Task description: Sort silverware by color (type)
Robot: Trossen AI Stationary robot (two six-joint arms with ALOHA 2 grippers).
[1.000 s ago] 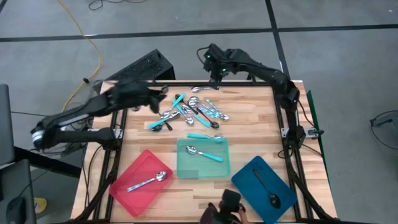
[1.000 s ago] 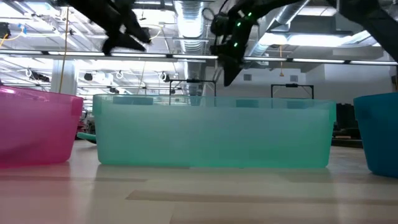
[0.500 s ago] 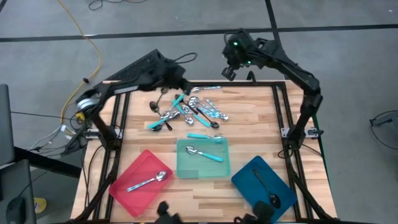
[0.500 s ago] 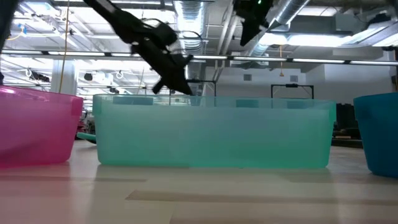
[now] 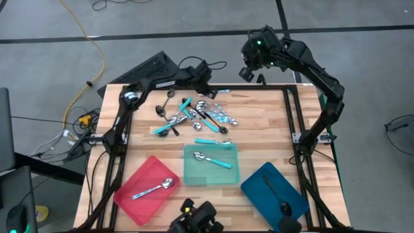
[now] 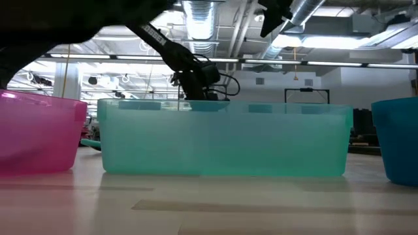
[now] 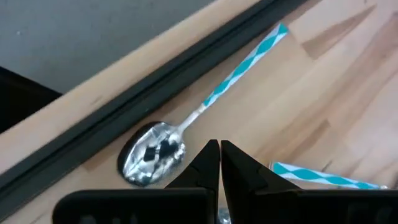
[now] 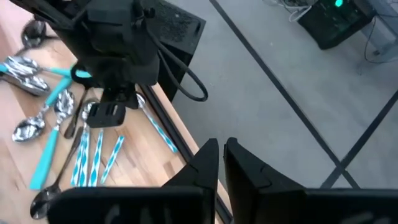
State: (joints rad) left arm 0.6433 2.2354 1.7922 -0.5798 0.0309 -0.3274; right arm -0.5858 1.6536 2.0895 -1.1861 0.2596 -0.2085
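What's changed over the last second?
The left gripper swung from the table's left side to the far edge above the spoon pile and shut, empty. The right gripper lifted back off the table and shut. Trays and their spoons unchanged.

spoon pile (image 5: 197,115) behind three trays (image 5: 211,164)

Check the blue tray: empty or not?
Not empty. The blue tray holds one dark spoon, seen in the high view.

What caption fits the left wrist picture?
Shut left gripper hovering beside a striped turquoise-handled spoon at the table's edge.
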